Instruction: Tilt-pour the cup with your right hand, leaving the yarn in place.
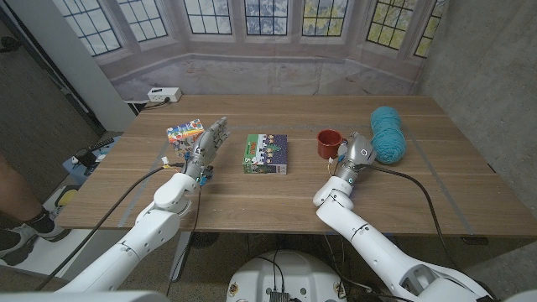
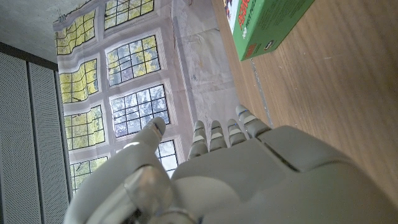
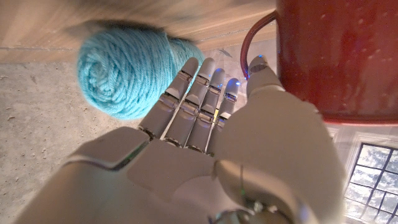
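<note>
— Where is the right hand (image 1: 356, 154) standing?

— Between the red cup (image 1: 329, 143) and the teal yarn (image 1: 388, 134). The cup is upright on the wooden table (image 1: 285, 197), just beside the hand on its thumb side. The yarn lies on the hand's other side, a little beyond the fingertips.

— Has it got hold of the cup?

— No. In the right wrist view the fingers (image 3: 199, 93) reach out straight and close together, and nothing sits in the palm. The thumb (image 3: 261, 70) lies right up against the cup's wall (image 3: 339, 56), by the handle (image 3: 256, 38). Whether it truly touches I cannot tell; it looks very close.

— And the yarn?

— In that same view the yarn (image 3: 121, 71) is apart from the fingers, past their tips and to the side away from the thumb.

— What about the left hand (image 1: 207, 144)?

— It stands well away from the cup, on the far side of a green box (image 1: 266, 154) that lies between the two hands. Its fingers point away from the robot, past a small colourful box (image 1: 186, 132) to the left of the hand. From the left wrist view the fingers (image 2: 225, 132) are straight and side by side, the thumb (image 2: 147, 144) held off, and it holds nothing. The green box (image 2: 264, 22) shows on the table ahead of that hand.

— Anyone else about?

— A person's leg (image 1: 18, 197) and shoe at the room's edge, beyond the left arm.
</note>
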Action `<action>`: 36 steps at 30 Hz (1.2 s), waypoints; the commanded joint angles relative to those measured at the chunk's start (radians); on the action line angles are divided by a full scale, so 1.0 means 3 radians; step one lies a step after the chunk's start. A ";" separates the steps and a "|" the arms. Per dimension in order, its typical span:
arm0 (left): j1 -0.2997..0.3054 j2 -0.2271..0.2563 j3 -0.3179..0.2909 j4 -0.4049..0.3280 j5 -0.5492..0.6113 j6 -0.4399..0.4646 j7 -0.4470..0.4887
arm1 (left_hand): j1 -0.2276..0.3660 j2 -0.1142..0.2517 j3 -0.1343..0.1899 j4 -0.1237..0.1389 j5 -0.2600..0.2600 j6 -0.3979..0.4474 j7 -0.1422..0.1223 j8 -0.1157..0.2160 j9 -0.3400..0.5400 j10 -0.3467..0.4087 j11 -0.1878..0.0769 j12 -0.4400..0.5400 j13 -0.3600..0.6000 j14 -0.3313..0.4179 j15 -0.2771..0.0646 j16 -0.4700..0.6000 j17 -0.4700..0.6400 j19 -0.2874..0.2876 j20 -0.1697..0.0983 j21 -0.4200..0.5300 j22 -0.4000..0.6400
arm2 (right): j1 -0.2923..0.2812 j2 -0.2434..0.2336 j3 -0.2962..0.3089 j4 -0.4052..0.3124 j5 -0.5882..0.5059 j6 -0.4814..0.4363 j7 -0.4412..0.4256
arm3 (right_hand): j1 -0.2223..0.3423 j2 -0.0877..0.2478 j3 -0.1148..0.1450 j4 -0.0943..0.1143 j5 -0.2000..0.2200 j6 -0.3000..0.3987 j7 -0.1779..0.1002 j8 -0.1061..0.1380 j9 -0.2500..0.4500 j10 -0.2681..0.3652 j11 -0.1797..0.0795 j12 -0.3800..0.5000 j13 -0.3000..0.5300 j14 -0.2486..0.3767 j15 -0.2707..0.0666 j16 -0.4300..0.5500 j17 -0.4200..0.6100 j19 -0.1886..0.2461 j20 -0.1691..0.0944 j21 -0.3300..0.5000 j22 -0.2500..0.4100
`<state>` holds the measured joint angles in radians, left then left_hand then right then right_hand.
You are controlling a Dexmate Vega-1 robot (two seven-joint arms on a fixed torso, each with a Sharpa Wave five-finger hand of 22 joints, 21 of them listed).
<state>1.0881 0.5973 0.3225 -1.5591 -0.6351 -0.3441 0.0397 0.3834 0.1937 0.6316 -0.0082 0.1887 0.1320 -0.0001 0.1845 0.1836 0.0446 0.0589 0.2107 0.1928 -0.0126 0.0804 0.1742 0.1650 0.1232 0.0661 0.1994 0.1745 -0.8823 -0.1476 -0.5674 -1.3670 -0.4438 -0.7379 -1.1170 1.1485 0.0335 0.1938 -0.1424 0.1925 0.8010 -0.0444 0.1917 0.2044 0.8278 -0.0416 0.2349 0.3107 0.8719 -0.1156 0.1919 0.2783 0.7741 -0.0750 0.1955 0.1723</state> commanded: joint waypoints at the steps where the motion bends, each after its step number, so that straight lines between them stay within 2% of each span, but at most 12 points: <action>1: 0.0007 -0.0018 0.0000 0.0042 -0.0027 -0.0018 -0.0018 | 0.0048 -0.0010 0.0006 0.0020 0.0022 -0.0027 0.0003 0.0000 0.0013 -0.0012 0.0003 -0.0002 0.0010 -0.0013 0.0005 0.0018 0.0016 0.0006 0.0014 -0.0002 0.0008 | -0.0012 -0.0102 -0.0131 -0.0079 0.0129 -0.0081 0.0000 | -0.0028 -0.0003 0.0035 0.0006 0.0018 -0.0032 0.0008 -0.0015 0.0011 -0.0023 0.0005 -0.0018 -0.0001 -0.0026 -0.0139 -0.0004 -0.0002 -0.0027 0.0017 -0.0019 0.0004; 19: 0.0002 -0.0064 0.0014 0.0080 -0.0017 -0.0042 0.0010 | 0.0050 -0.0010 0.0006 0.0024 0.0022 -0.0034 0.0001 0.0001 0.0012 -0.0015 0.0005 -0.0002 0.0009 -0.0017 0.0010 0.0017 0.0016 0.0003 0.0021 -0.0003 0.0008 | -0.0096 -0.0182 -0.0179 -0.0262 0.0218 -0.0118 0.0000 | -0.0109 -0.0026 0.0048 0.0021 0.0034 -0.0201 0.0048 -0.0023 0.0010 -0.0096 0.0031 -0.0070 -0.0033 -0.0127 -0.0105 -0.0005 -0.0015 -0.0106 0.0056 -0.0029 0.0003; 30: -0.0035 -0.0092 0.0036 0.0117 -0.0011 -0.0056 -0.0009 | 0.0052 -0.0010 0.0006 0.0027 0.0022 -0.0040 -0.0001 0.0001 0.0012 -0.0014 0.0004 -0.0001 0.0009 -0.0018 0.0011 0.0017 0.0016 0.0004 0.0021 -0.0003 0.0008 | -0.0202 -0.0247 -0.0222 -0.0513 0.0299 -0.0170 0.0000 | -0.0139 -0.0026 0.0056 0.0028 0.0039 -0.0240 0.0061 -0.0017 0.0010 -0.0113 0.0038 -0.0080 -0.0043 -0.0150 -0.0095 -0.0002 -0.0019 -0.0129 0.0072 -0.0029 0.0002; 36: -0.0038 -0.0106 0.0043 0.0127 -0.0010 -0.0062 -0.0004 | 0.0052 -0.0011 0.0004 0.0028 0.0022 -0.0040 -0.0001 0.0002 0.0011 -0.0015 0.0009 -0.0002 0.0009 -0.0018 0.0012 0.0018 0.0016 0.0004 0.0022 -0.0003 0.0008 | -0.0236 -0.0301 -0.0270 -0.0624 0.0368 -0.0177 0.0013 | -0.0157 -0.0018 0.0070 0.0030 0.0043 -0.0349 0.0087 -0.0037 0.0008 -0.0123 0.0040 -0.0085 -0.0053 -0.0163 -0.0085 0.0005 -0.0021 -0.0132 0.0075 -0.0022 0.0002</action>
<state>1.0823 0.5737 0.3307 -1.5290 -0.6394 -0.3589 0.0400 0.3910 0.1904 0.6344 -0.0054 0.1887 0.1213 0.0000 0.1845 0.1836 0.0445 0.0589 0.2107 0.1927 -0.0126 0.0804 0.1742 0.1650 0.1229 0.0663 0.1995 0.1745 -0.9317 -0.2165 -0.6307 -1.4980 -0.3613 -0.7837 -1.1168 1.1092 0.0280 0.2058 -0.1351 0.2001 0.7049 -0.0196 0.1807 0.2046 0.7957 -0.0306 0.2107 0.2922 0.8288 -0.0976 0.1919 0.2691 0.7384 -0.0536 0.1886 0.1724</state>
